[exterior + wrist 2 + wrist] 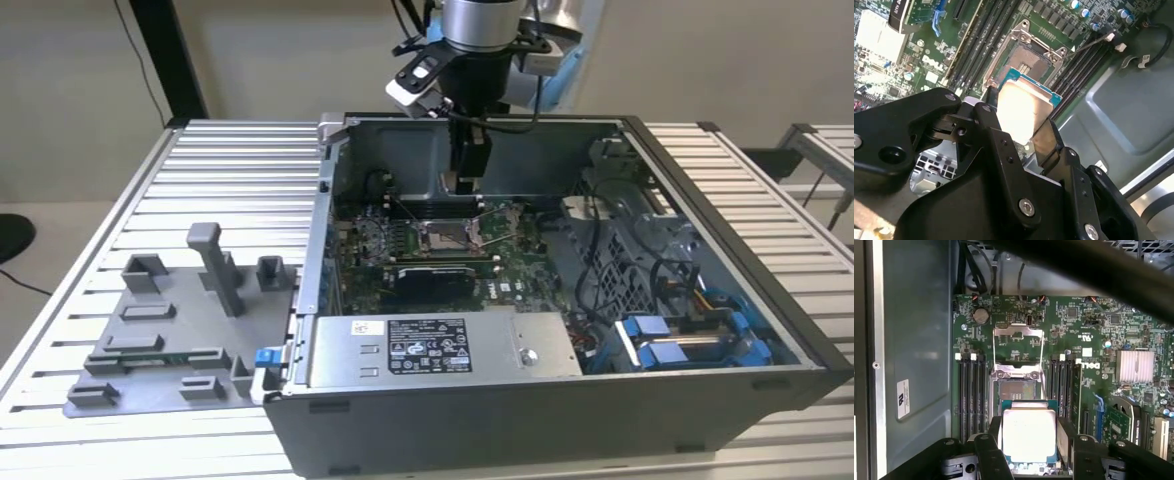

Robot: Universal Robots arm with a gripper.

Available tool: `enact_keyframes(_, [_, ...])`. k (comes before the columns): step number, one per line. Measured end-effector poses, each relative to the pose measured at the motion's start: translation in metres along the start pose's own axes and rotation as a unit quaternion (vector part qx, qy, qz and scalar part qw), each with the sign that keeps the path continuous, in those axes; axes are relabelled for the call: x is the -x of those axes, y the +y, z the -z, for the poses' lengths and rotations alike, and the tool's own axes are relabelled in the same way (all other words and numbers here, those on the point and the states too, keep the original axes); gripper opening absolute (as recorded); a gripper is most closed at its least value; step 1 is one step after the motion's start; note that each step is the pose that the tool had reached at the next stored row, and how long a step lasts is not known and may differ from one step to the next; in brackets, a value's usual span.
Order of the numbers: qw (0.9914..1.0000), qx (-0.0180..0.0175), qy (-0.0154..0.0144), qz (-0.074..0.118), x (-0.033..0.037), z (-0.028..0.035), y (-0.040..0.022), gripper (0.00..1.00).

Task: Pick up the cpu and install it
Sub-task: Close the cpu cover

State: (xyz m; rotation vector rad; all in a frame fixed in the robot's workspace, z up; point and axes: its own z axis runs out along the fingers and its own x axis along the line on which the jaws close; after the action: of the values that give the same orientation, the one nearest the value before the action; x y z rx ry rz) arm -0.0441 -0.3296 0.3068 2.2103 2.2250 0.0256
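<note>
The cpu, a small flat square chip with a pale silver top and teal-green edge, is held between the black fingers of my gripper; both wrist views show it, cpu in the gripper. It hangs above the green motherboard, just off the open metal-framed socket, whose load plate is flipped up. In the exterior view my gripper reaches down into the open computer case, a little above the socket.
Black memory slots flank the socket on both sides. A large silver box with a label sits at the case's near side, blue plastic brackets at the exterior view's right. A grey fixture tray lies on the ribbed table at the left.
</note>
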Motion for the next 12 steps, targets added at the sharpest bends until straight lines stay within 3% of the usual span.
enact_keyframes(8, [1.00000,0.0002,-0.0006,-0.001,-0.0035,-0.0009,0.0000,0.00])
enact_keyframes(12, [1.00000,0.0003,-0.0008,-0.001,-0.0077,-0.0070,-0.0001,0.00])
